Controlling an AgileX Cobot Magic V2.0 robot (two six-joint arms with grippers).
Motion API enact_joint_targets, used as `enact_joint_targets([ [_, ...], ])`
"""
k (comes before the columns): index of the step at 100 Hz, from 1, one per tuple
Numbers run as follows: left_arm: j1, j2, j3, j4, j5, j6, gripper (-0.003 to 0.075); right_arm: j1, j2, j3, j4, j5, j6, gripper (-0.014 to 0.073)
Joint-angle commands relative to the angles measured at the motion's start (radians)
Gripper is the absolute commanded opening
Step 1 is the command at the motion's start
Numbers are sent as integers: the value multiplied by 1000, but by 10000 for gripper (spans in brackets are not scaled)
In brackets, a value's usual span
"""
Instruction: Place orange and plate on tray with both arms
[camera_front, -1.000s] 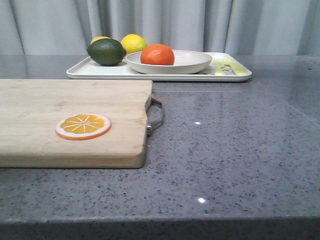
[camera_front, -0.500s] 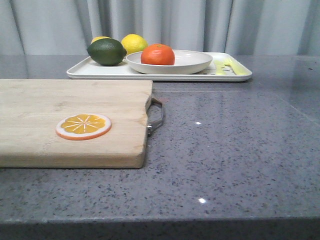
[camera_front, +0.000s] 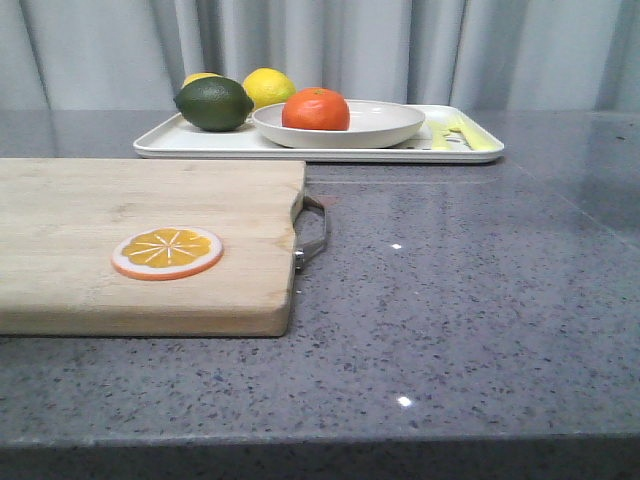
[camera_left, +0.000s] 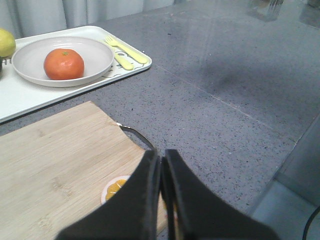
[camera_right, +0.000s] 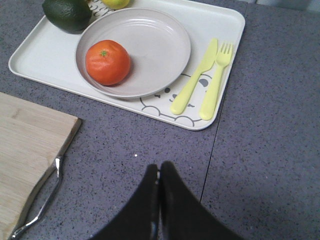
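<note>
The orange (camera_front: 316, 108) sits in the off-white plate (camera_front: 385, 125), and the plate rests on the white tray (camera_front: 180, 140) at the back of the table. They also show in the left wrist view, orange (camera_left: 63, 63), plate (camera_left: 95, 55), tray (camera_left: 20, 97), and in the right wrist view, orange (camera_right: 107, 62), plate (camera_right: 155, 45), tray (camera_right: 45, 57). My left gripper (camera_left: 161, 155) is shut and empty, above the cutting board's near corner. My right gripper (camera_right: 159, 167) is shut and empty, above the bare table in front of the tray. Neither gripper shows in the front view.
A wooden cutting board (camera_front: 100, 210) with a metal handle (camera_front: 312, 232) lies front left, an orange slice (camera_front: 166, 251) on it. On the tray are a dark green fruit (camera_front: 213, 103), lemons (camera_front: 268, 86), and a yellow knife (camera_right: 195, 75) and fork (camera_right: 216, 80).
</note>
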Motion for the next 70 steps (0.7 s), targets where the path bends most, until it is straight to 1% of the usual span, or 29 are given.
enact_joint_targets([
  [1,-1,-10,-26,-9,-64,-8,-20,-5,-100,80,3,-149,-24,-67],
  [18,-1,-69,-22,-9,-64,-8,-20,-5,-252,300,2,-269,-25,-67],
  [38,-1,-176,60,-13,-64,-8,-20,-5,-426,529,2,-363,-25,-67],
  [70,-1,-385,196,-16,-64,-8,-20,-5,-748,803,2,-459,-25,-67],
])
